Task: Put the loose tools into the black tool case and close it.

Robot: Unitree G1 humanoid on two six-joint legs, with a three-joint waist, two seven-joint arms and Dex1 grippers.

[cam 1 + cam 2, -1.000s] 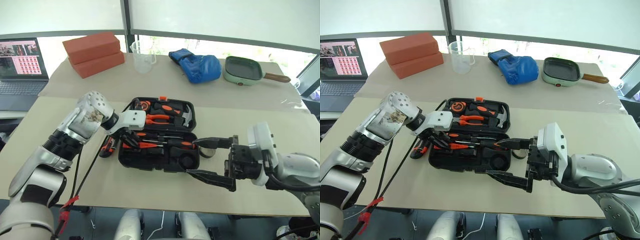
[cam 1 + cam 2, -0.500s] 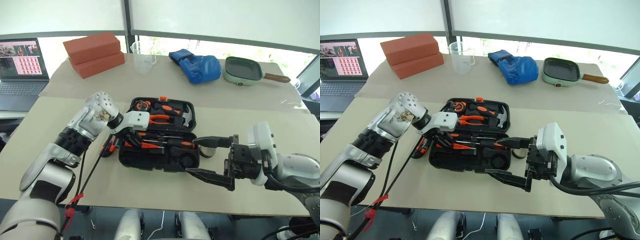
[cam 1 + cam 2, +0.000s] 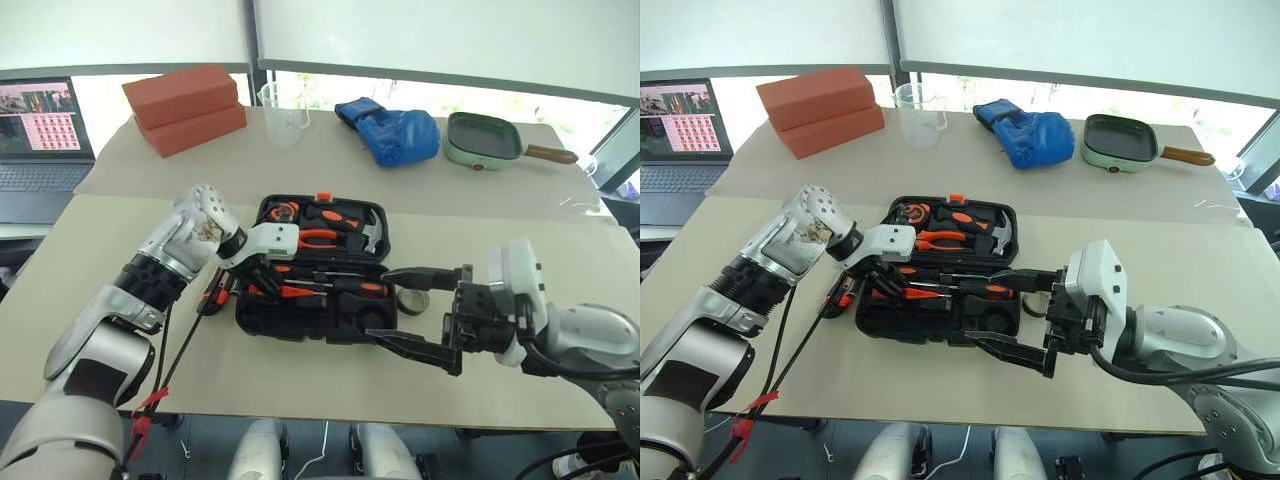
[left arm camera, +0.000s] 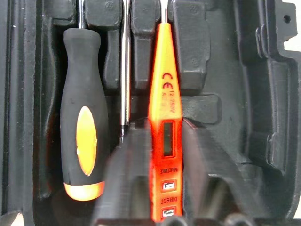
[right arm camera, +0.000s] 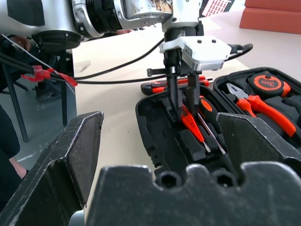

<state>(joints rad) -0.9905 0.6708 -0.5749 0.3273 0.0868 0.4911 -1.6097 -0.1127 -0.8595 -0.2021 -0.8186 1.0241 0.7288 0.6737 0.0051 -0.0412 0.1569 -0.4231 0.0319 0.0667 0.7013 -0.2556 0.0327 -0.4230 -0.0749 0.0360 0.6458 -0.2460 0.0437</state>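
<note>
Now left gripper (image 4: pixel 160 188) jaws straddle tester pen (image 4: pixel 164 117) in case (image 3: pixel 300 320); right gripper (image 3: pixel 410 310) jaws spread.

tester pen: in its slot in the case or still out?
In. The tester pen lies in a moulded slot of the black tool case, beside a screwdriver; the left gripper fingers flank it.

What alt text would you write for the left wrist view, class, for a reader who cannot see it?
A slim orange tester pen lies in a moulded slot of the black plastic tool case, between the left gripper's two black fingers; an orange-and-black-handled screwdriver sits alongside.
</note>
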